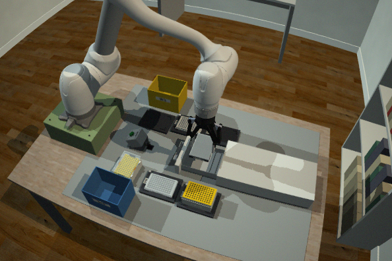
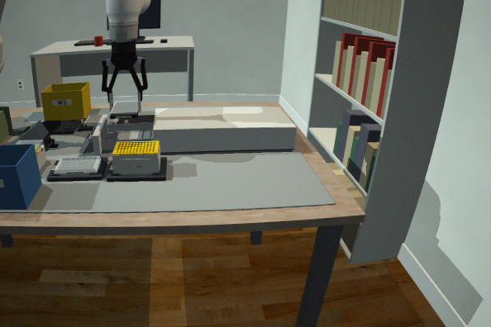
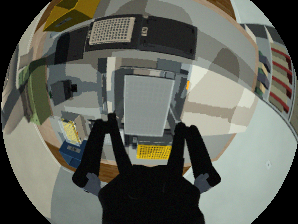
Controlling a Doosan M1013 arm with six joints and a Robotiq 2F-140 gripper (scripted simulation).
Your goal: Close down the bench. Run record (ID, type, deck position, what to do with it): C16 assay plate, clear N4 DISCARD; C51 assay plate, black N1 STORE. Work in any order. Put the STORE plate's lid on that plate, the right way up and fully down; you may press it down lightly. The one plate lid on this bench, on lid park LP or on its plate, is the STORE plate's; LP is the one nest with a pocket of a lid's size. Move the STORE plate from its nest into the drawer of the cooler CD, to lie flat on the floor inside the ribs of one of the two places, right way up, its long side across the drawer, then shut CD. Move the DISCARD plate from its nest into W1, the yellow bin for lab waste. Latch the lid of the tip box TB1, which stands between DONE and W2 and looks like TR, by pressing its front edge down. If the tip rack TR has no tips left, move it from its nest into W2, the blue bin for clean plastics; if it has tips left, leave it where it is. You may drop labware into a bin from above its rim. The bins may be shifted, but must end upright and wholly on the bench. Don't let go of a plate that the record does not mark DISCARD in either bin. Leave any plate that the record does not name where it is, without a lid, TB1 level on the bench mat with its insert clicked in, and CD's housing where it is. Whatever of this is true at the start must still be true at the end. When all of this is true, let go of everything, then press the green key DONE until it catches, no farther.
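Observation:
My gripper [image 1: 202, 141] is shut on the black STORE plate with its grey lid on top [image 1: 201, 147], gripping it across its short width. It holds the plate level, just above the open drawer [image 1: 198, 162] of the cooler CD [image 1: 268, 171]. In the side view the gripper [image 2: 124, 105] and the plate [image 2: 125, 109] hang close over the drawer. In the wrist view the lidded plate [image 3: 147, 102] sits between the fingers. A clear plate [image 1: 161, 184] lies in a front nest. A second well plate [image 1: 183, 123] lies in a back nest.
The yellow bin W1 [image 1: 167, 93] stands at the back and the blue bin W2 [image 1: 107, 190] at the front left. The tip box TB1 [image 1: 127, 165] stands between W2 and the DONE key [image 1: 136, 138]. The yellow-topped tip rack TR [image 1: 199, 195] stands beside the clear plate.

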